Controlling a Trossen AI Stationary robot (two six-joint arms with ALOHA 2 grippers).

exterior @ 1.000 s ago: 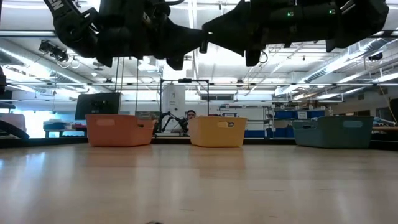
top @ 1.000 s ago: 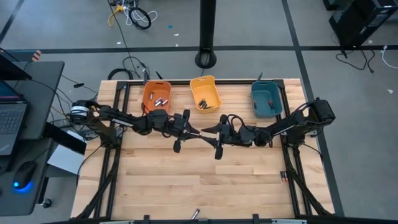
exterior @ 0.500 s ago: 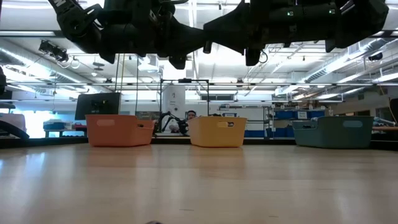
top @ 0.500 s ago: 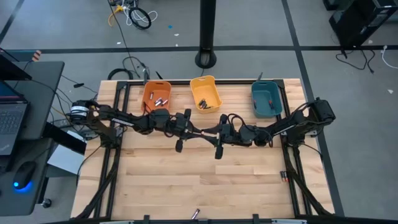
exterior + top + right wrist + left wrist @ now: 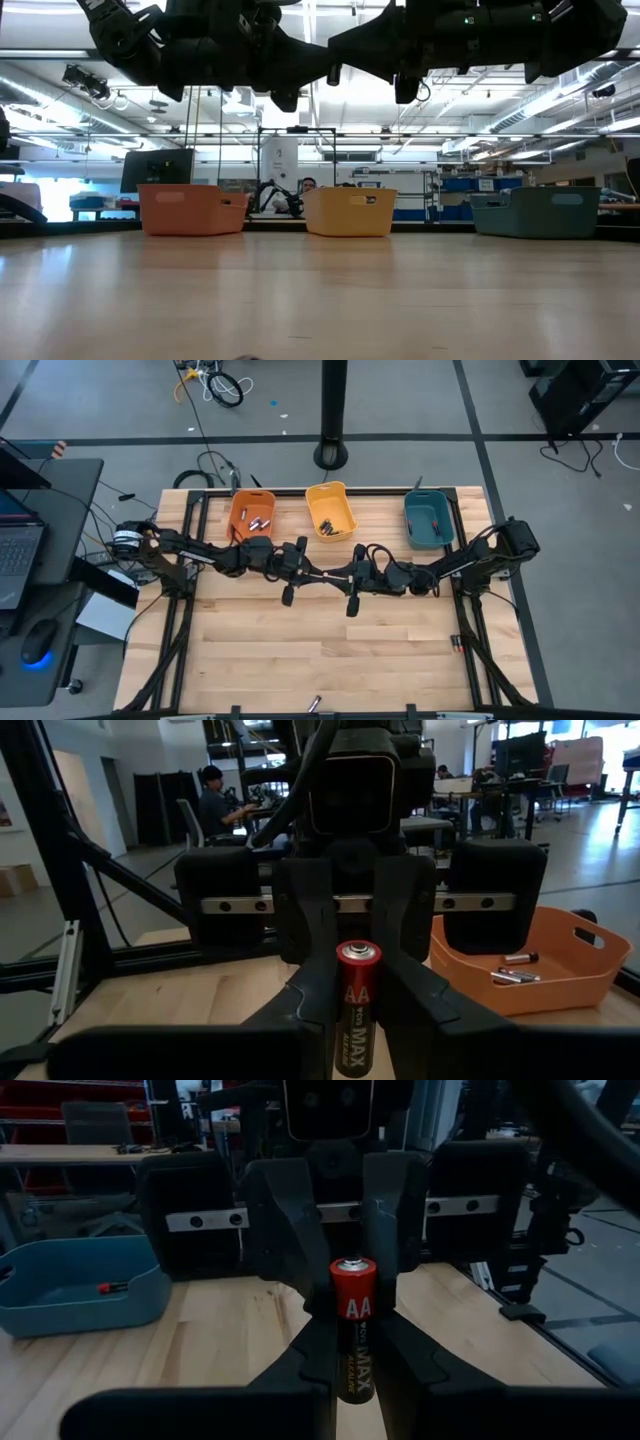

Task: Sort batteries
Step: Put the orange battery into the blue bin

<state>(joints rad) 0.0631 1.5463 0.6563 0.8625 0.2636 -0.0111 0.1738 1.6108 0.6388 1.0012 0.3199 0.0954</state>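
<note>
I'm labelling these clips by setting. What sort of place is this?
Probably a robotics lab or workshop: ceiling strip lights and shelving beyond the table, a person at a desk, a laptop beside the rig.

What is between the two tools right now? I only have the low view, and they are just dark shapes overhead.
Observer: A red AA battery; the left tool is clamped on it.
Operator: Does the right one have it too?
Observer: Its wrist view shows the right tool closed on the same battery.
Operator: Anything in the orange bin?
Observer: Yes, a few cells lie in the orange bin.
</note>
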